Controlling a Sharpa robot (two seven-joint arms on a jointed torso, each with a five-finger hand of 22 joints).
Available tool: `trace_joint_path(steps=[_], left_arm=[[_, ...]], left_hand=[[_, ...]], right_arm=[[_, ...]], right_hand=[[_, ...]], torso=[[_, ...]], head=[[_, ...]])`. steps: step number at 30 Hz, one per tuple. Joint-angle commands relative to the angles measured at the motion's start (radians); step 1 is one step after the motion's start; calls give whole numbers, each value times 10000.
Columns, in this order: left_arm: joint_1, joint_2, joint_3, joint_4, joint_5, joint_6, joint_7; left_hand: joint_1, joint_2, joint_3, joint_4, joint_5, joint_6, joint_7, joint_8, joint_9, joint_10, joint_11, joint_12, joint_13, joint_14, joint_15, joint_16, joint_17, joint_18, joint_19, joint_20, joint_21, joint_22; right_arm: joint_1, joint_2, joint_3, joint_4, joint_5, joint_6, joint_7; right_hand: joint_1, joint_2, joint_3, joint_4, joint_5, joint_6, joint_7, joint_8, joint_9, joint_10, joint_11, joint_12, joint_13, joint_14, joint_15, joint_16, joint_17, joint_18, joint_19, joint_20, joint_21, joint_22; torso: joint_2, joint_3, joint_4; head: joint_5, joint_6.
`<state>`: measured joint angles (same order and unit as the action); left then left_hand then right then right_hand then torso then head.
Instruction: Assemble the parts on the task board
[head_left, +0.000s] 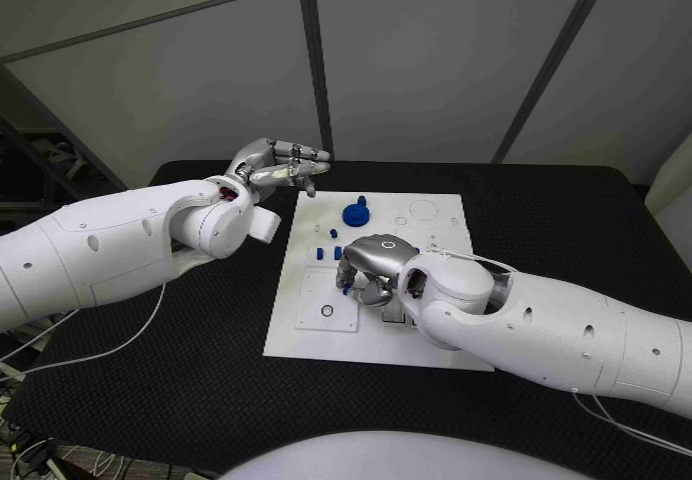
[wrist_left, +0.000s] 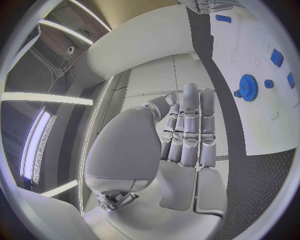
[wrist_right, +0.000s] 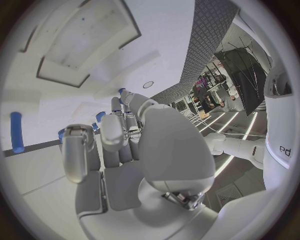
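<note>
**Two hands working over a white task board**

Black table (head_left: 173, 400) is carrying the white task board (head_left: 433, 345). Left hand (head_left: 274, 165) is hovering beyond its far left corner, fingers straight and together, empty. Right hand (head_left: 372, 265) is curling low over the board's middle; whether it is holding anything I cannot tell. Blue gear (head_left: 355, 213) is lying near the far edge; it looks light, rigid and probably slick, best pinched across its rim.

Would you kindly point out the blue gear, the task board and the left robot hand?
blue gear (head_left: 356, 212), head view, on its toothed disc.
task board (head_left: 437, 348), head view, on a bare near corner.
left robot hand (head_left: 277, 166), head view, on its palm.
</note>
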<state>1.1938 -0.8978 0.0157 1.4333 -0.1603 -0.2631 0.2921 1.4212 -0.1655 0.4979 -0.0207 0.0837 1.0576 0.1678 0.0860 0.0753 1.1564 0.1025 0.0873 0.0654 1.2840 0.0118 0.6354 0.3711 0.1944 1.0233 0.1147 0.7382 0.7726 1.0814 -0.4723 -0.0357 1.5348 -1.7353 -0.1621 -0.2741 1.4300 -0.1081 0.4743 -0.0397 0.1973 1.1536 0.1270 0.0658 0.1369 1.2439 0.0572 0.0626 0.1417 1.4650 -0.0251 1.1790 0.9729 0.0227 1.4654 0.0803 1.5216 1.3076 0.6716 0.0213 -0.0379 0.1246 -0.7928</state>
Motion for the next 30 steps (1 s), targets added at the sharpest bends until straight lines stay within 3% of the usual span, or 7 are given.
trace_joint_path(steps=[1,7,13,23,30], left_arm=[[12,9,7,-1,52,140,31],[13,4,7,1,52,169,-6],[13,-21,6,9,52,180,-41],[13,-49,5,-10,52,199,-77],[12,-67,2,-35,52,211,-90]], left_hand=[[-105,31,-48,-14,-64,-33,62,-32,-11,-55,48,-33,-6,-69,33,-45,-9,-112,-58,29,-69,-9],[-105,31,-48,-14,-64,-33,62,-32,-11,-55,48,-33,-6,-69,33,-45,-9,-112,-58,29,-69,-9],[-98,34,-49,-20,-70,-37,63,-36,-12,-62,49,-36,-6,-70,33,-55,-11,-110,-58,30,-77,-14],[-97,33,-51,-23,-73,-41,64,-39,-13,-68,50,-39,-7,-71,34,-60,-12,-110,-58,31,-81,-17],[-96,31,-53,-25,-75,-44,65,-42,-14,-73,51,-42,-7,-72,34,-64,-13,-110,-59,31,-84,-19]], right_arm=[[4,13,-18,-48,-126,-21,100],[3,6,-27,-73,-79,-205,235],[3,-37,-31,-16,28,-466,326],[-20,-418,-31,367,104,-1150,479],[-28,-1200,-22,1068,261,-1539,475]], right_hand=[[-168,-16,10,-75,15,-207,29,-46,-24,-282,101,-34,-88,53,53,-99,-104,-51,690,37,-118,2100],[-513,-287,99,-221,-76,-605,225,-29,-108,-1425,397,-37,-458,-96,282,-430,-648,150,258,233,-858,1476],[-595,-457,69,-460,-128,-1178,372,-48,-285,-2138,549,-18,-681,-214,395,-697,-1107,266,28,363,-1303,1112],[-636,-521,-86,-631,-154,-1580,295,-45,-438,-2378,571,19,-711,-314,417,-957,-1533,358,-147,409,-1676,812],[-673,-475,-139,-667,-136,-1503,313,6,-451,-2217,538,91,-676,-287,398,-954,-1570,352,-116,400,-1668,822]], torso=[[-7,-1,-4],[-12,1,9],[-7,6,-4],[-11,11,-8],[-18,8,-7]], head=[[-8,-10],[0,3],[30,10],[55,21],[53,36]])
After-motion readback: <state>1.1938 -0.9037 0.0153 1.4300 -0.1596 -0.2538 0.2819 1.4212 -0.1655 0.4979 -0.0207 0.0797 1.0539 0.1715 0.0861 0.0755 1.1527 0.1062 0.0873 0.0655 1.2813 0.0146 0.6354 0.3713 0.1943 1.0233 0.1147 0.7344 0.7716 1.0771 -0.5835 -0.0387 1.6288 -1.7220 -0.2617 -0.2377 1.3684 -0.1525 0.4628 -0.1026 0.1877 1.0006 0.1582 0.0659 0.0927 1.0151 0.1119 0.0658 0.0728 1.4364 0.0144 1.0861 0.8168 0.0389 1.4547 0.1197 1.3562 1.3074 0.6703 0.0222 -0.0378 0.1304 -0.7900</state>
